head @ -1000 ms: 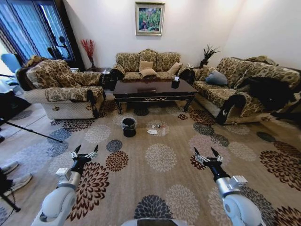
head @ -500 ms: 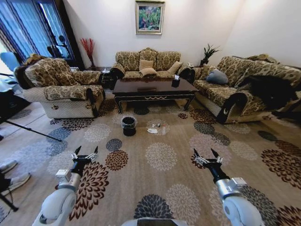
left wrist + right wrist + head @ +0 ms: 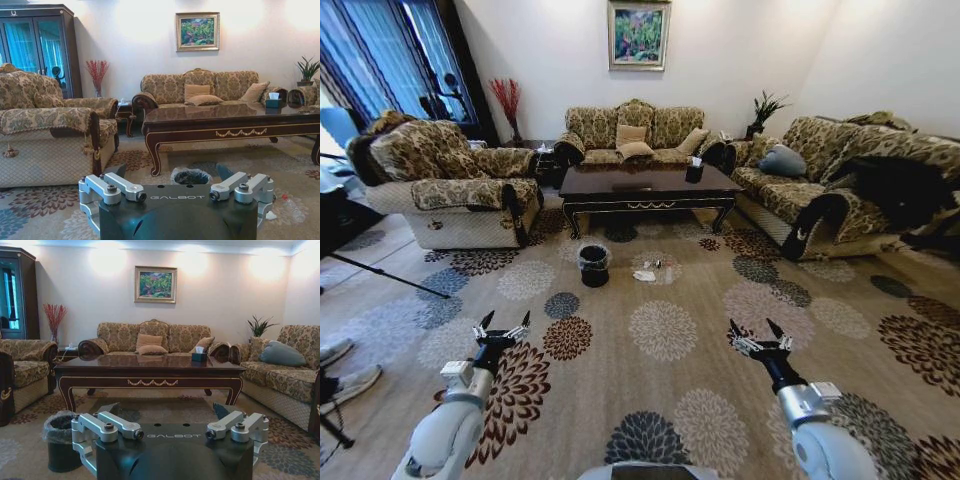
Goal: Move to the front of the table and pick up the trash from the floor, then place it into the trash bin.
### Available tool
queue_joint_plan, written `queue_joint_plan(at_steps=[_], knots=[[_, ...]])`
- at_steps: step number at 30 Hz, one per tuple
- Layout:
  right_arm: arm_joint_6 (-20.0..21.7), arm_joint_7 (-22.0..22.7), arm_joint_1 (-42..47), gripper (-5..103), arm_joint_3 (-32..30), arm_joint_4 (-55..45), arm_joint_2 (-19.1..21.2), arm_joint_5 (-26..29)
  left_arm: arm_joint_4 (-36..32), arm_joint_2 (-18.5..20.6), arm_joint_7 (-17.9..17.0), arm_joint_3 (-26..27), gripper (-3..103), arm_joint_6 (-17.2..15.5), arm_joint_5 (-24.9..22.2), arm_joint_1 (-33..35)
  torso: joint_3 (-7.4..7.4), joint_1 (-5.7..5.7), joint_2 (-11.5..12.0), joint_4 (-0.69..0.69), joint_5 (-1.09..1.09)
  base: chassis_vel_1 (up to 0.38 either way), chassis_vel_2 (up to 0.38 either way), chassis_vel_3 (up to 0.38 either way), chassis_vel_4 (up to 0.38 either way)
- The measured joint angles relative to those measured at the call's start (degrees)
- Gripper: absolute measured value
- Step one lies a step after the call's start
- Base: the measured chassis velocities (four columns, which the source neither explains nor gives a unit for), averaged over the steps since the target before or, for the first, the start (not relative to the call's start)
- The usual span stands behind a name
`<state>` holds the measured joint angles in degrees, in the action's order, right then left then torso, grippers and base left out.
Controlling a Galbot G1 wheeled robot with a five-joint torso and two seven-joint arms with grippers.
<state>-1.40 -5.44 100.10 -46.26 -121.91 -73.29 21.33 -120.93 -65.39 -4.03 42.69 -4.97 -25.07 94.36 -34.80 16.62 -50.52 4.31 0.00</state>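
Here the trash (image 3: 644, 275) lies on the carpet (image 3: 660, 380) in front of the bench (image 3: 645, 187), a white scrap with smaller bits just beside it at its 1 o'clock. The bin (image 3: 593, 266) stands near the trash at its 9 o'clock, by the bench's front left leg. A tissue box (image 3: 693, 174) sits on the bench toward its right end. Sofas (image 3: 635, 135) ring the bench at 9, 12 and 3 o'clock. Well short of the trash, the left claw (image 3: 501, 328) hangs at 7 o'clock over the carpet, fingers spread, nothing held. The right claw (image 3: 757, 338) hangs at 5 o'clock, likewise spread and bare.
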Motion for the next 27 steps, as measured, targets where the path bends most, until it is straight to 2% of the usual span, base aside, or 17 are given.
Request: queue_joint_plan(at_steps=[21, 27], knots=[[-0.5, 0.0, 0.9, 100, 0.6, -0.4, -0.6, -0.7, -0.5, -0.6, 0.0, -0.1, 100, -0.1, 0.1, 0.7, 2.98, -2.18, 5.1, 0.00, 0.00, 0.000, 0.000, 0.000, 0.000], [-1.1, 0.0, 1.4, 100, 0.8, -0.2, -1.0, -2.5, -0.1, -0.8, 0.1, -0.5, 100, 0.1, 0.1, 0.4, 3.89, -2.90, 6.8, 0.00, 0.00, 0.000, 0.000, 0.000, 0.000]])
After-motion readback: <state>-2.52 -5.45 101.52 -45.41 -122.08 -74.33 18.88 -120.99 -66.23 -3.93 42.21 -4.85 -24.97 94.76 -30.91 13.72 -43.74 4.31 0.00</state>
